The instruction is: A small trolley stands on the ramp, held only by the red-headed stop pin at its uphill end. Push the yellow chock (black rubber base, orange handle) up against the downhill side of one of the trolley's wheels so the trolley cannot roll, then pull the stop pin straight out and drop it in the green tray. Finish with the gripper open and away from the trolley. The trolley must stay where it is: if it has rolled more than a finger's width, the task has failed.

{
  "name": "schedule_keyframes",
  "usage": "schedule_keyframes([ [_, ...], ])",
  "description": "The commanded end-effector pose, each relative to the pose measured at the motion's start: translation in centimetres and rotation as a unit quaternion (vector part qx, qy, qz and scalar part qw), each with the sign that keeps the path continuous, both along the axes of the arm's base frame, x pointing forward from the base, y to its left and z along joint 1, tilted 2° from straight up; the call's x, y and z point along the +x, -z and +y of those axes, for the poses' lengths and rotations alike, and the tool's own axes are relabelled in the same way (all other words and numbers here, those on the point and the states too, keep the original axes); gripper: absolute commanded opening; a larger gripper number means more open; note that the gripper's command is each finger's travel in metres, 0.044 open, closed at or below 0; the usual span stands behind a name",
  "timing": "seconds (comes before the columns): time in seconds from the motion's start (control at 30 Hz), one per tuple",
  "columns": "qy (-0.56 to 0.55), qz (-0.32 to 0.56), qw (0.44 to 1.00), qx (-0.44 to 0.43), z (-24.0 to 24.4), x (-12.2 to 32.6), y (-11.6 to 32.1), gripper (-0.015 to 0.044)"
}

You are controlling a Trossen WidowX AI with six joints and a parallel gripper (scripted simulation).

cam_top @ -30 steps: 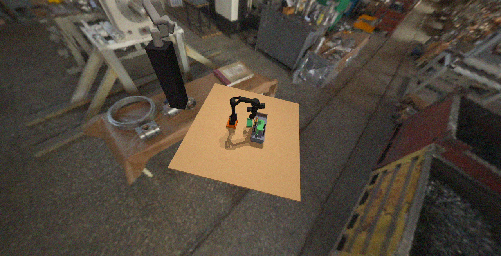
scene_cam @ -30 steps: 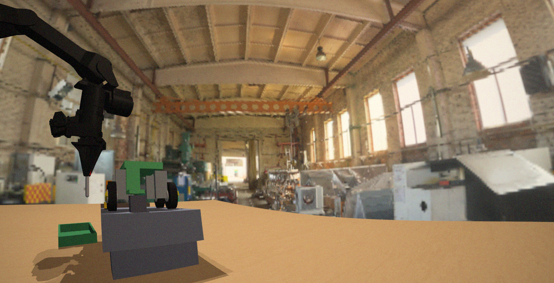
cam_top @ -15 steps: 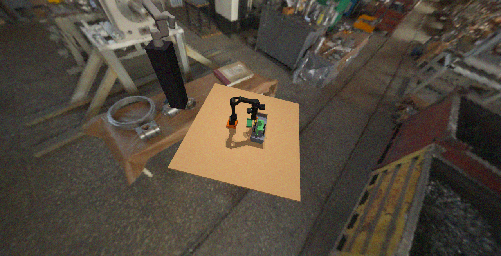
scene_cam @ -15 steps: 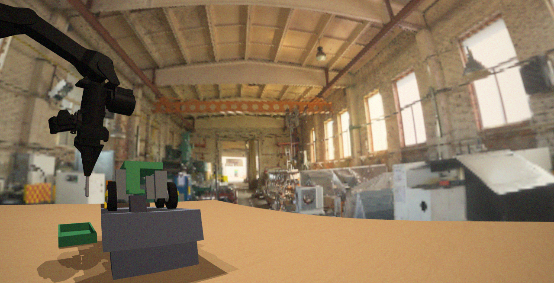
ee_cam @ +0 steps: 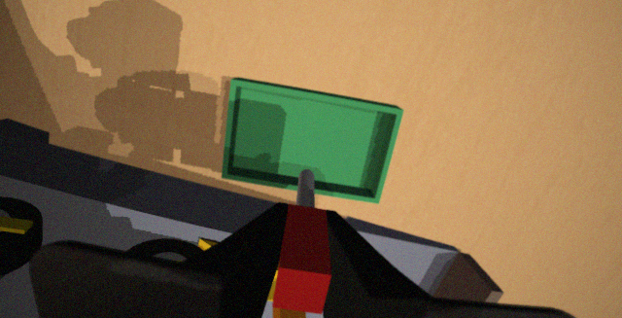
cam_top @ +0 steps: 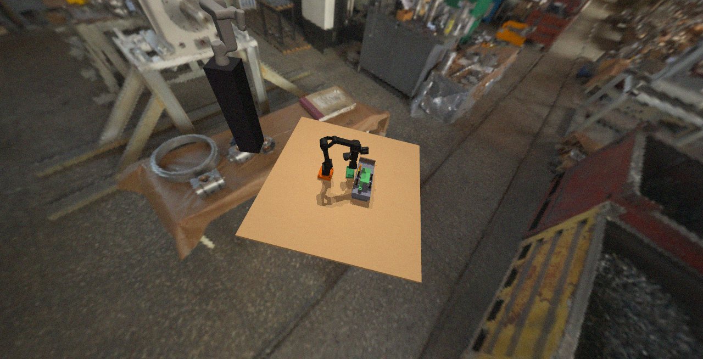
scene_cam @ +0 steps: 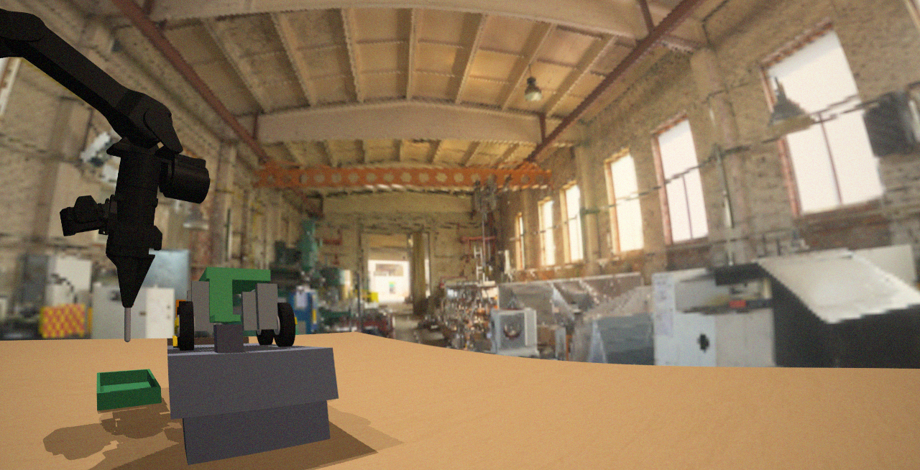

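Note:
My gripper (cam_top: pixel 352 166) (scene_cam: pixel 128 305) (ee_cam: pixel 304 217) is shut on the stop pin (scene_cam: pixel 127 325) (ee_cam: pixel 302 290). The pin hangs with its shank down, clear of the ramp. The green tray (cam_top: pixel 349 173) (scene_cam: pixel 129 399) (ee_cam: pixel 335 133) lies below; in the wrist view the shank's tip overlaps the tray's near wall. The trolley (cam_top: pixel 365 178) (scene_cam: pixel 221 293) stands on the grey ramp (cam_top: pixel 361 196) (scene_cam: pixel 251 377) (ee_cam: pixel 389 255). The chock (scene_cam: pixel 177 304) (ee_cam: pixel 206 243) sits on the downhill side of a near-side wheel and looks close against it; my fingers hide most of it, so contact cannot be told.
The arm's orange base (cam_top: pixel 324 174) stands on the wooden table top (cam_top: pixel 314 229) (scene_cam: pixel 578 422), on the tray's far side from the ramp. The ramp runs close beside the tray, with a raised block (ee_cam: pixel 462 276) at its downhill end.

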State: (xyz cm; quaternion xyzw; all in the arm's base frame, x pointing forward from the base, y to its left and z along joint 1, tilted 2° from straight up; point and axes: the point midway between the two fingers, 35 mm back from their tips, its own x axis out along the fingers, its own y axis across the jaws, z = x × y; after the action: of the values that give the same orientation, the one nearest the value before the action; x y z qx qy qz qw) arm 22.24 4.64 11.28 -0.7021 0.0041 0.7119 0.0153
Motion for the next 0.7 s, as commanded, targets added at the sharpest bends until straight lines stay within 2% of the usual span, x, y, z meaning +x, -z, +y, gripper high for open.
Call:
schedule_keyframes([
  [0.0,0.002,0.000,1.000,0.016,0.1,-0.1,0.3,0.0000],
  [0.23,0.002,-0.002,0.997,0.083,0.9,0.0,2.7,0.0000],
  [0.67,0.002,-0.002,0.996,0.088,3.0,-0.2,6.4,0.0000],
])
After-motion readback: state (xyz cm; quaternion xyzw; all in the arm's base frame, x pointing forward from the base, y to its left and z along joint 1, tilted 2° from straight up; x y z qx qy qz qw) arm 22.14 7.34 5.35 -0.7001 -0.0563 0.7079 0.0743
